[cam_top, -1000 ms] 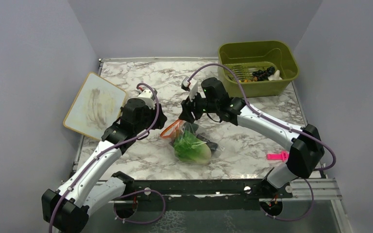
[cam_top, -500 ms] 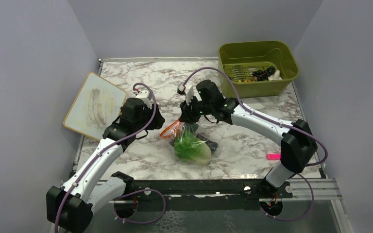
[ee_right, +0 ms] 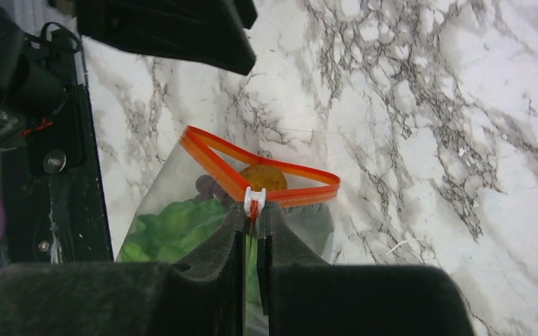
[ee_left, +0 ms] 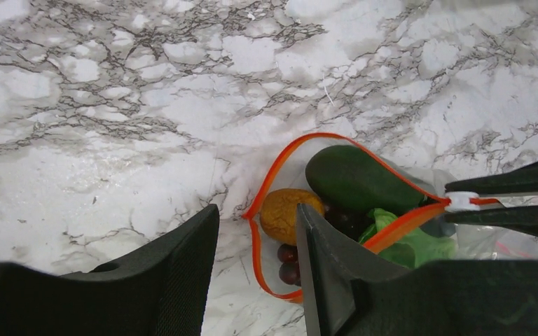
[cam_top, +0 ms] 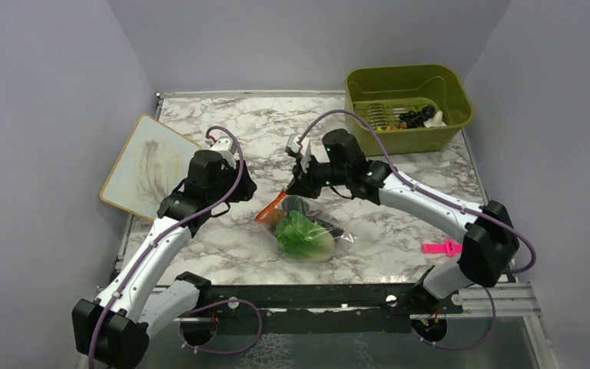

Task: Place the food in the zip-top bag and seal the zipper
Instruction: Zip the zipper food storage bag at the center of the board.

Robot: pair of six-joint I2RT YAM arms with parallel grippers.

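Zipper [ee_right: 214,162] clamped at slider [ee_right: 255,198] by right gripper [ee_right: 253,217], which we saw in wrist and top views; left gripper [ee_left: 256,217] gaped empty.

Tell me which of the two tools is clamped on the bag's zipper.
The right tool, shut on the orange-red zipper at its white slider. The left tool hangs open over the mouth of the bag, gripping nothing.

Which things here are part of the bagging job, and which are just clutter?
Job:
- zip-top bag
- its orange zipper
- inside it: lettuce, dark green piece, orange piece, grapes

Lying about:
- pink clip
- whiteboard
- olive bin, contents too small to tell
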